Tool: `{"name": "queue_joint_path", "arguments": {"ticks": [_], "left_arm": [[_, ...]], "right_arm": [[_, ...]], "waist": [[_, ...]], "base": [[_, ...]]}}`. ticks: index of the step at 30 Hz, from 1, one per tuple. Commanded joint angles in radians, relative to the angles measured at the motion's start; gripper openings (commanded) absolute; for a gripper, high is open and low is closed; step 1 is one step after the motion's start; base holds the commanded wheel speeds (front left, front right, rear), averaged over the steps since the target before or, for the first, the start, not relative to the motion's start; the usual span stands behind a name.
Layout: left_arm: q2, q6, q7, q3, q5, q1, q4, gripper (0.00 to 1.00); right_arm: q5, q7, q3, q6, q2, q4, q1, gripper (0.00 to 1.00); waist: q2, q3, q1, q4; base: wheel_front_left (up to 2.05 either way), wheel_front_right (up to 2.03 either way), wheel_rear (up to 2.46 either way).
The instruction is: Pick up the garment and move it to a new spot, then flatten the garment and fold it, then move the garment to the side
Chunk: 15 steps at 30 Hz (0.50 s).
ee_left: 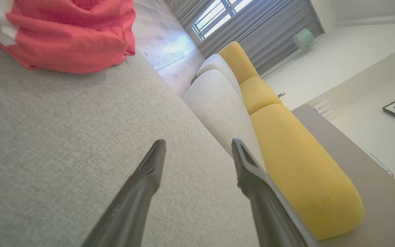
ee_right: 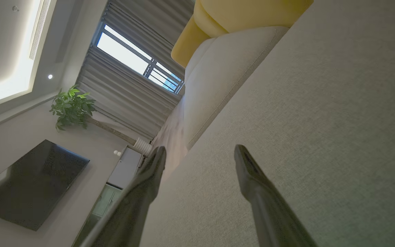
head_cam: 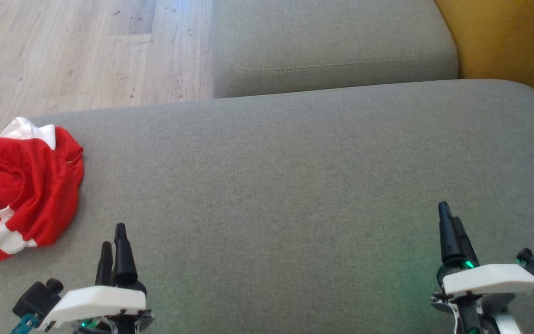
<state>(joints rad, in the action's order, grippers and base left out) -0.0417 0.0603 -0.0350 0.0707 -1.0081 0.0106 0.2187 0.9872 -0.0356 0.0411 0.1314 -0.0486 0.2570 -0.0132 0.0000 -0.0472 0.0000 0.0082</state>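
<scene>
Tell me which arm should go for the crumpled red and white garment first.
Left, probably. The left gripper, open and empty, sits close to the garment bunched at the left edge of the grey cushion. The right gripper, also open, sits far across it.

Home living room, grey sofa (head_cam: pixel 295 185), yellow cushions (ee_left: pixel 297 164), television (ee_right: pixel 33 185) (screen dark), curtained window (ee_right: pixel 132 61), potted plant (ee_right: pixel 70 106), wood floor (head_cam: pixel 86 51)

Left end effector (head_cam: pixel 113 237), right end effector (head_cam: pixel 448 214), tapered black fingers (head_cam: pixel 122 255), white wrist shells (head_cam: pixel 95 299), green lights (head_cam: pixel 468 264)
</scene>
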Motion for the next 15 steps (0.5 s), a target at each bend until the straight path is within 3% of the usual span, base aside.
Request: {"name": "queue_joint_path", "arguments": {"ticks": [1, 15], "left_arm": [[-0.005, -0.006, -0.011, -0.002, 0.028, -0.019, -0.042, 1.0], [-0.006, -0.02, -0.052, 0.04, 0.219, -0.011, -0.054, 1.0]], "right_arm": [[-0.027, -0.012, 0.018, 0.0, -0.022, -0.042, 0.017, 1.0], [-0.204, -0.053, 0.058, 0.0, -0.022, -0.057, 0.002, 1.0]], "waist": [[0.0, -0.001, 0.0, 0.0], [0.0, -0.014, 0.0, 0.004]], "base": [[0.0, 0.0, 0.0], [0.0, 0.0, 0.0]]}}
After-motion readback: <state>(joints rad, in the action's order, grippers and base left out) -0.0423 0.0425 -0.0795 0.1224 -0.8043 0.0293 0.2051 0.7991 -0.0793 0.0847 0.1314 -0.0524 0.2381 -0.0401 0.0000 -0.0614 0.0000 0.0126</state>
